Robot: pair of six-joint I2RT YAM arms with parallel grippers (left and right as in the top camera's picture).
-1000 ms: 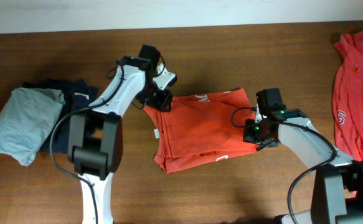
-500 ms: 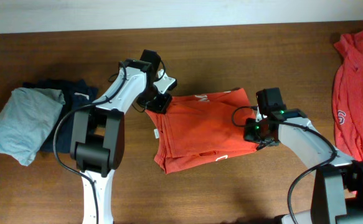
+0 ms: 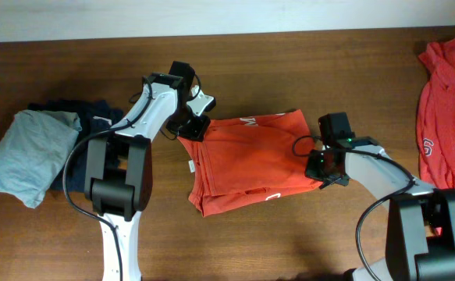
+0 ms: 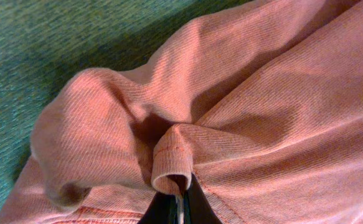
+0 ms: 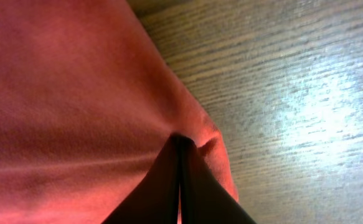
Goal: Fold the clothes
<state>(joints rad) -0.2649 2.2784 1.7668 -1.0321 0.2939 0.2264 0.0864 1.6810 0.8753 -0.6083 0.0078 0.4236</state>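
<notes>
Orange shirt (image 3: 247,160) lay half-folded on the bench (image 3: 289,62) between both tools, left tool (image 3: 189,131) pinching its far-left corner, right tool (image 3: 317,165) pinching its right edge, long axis running tool to tool.

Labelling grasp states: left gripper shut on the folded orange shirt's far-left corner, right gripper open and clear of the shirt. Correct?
Only the right side is wrong. The right gripper is shut on a pinch of the folded orange shirt at its right edge, as the right wrist view shows. The left gripper is shut on the shirt's far-left corner.
</notes>
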